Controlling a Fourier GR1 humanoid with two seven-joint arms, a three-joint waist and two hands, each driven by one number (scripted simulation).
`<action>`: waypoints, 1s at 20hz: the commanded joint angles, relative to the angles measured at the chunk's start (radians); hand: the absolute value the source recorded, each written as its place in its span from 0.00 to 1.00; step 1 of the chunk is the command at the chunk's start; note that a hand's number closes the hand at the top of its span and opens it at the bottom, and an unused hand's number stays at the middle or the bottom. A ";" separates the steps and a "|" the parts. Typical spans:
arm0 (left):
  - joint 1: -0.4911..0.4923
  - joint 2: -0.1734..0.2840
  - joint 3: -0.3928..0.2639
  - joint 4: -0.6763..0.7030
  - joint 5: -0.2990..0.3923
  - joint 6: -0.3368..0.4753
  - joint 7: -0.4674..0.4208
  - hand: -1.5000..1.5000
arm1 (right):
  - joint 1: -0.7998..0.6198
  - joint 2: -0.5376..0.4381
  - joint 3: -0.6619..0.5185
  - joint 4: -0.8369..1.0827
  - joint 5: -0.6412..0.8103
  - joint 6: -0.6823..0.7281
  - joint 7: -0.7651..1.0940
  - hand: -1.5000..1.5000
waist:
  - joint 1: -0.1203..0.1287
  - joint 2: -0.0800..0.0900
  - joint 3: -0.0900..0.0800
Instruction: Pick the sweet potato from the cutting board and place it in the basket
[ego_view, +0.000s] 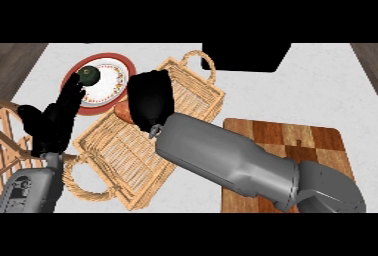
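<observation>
Board: brown checkered wooden cutting board (310, 137) at near right of the pale grey surface (317, 90); its left part is covered by the grey right forearm (229, 157), which crosses it toward the upper left.
Basket: flat rectangular woven wicker basket (122, 150) with loop handles at both ends, lying diagonally at centre, just left of the board.
Right robot hand: black right robot hand (151, 100) seen from the back, over the basket's middle, fingers curled downward around an orange-brown sweet potato (124, 111).
Sweet potato: only a small patch shows at the hand's left edge, over the basket's weave; cannot tell whether it touches the basket floor.
Left robot hand: black left robot hand (53, 120) at the left edge, fingers relaxed and pointing up, holding nothing; fingertips overlap the plate's rim.
Plate: round red-rimmed white plate (111, 92) beyond the basket's left side, carrying a dark green rounded avocado (89, 75).
Far side: black panel (245, 57) at the surface's back edge.
</observation>
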 joint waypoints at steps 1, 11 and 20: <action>0.031 0.006 0.019 0.035 0.004 -0.016 -0.048 0.50 | -0.008 0.001 0.027 0.021 -0.030 -0.022 -0.004 1.00 | -0.001 0.001 0.000; 0.047 -0.031 -0.019 -0.043 -0.016 0.003 0.001 0.50 | 0.010 0.001 0.086 0.084 -0.036 -0.026 0.002 1.00 | 0.004 0.000 0.000; -0.045 0.018 0.039 0.057 -0.005 -0.025 -0.010 0.50 | 0.042 0.001 0.090 0.148 -0.074 0.004 -0.102 1.00 | -0.011 0.004 0.000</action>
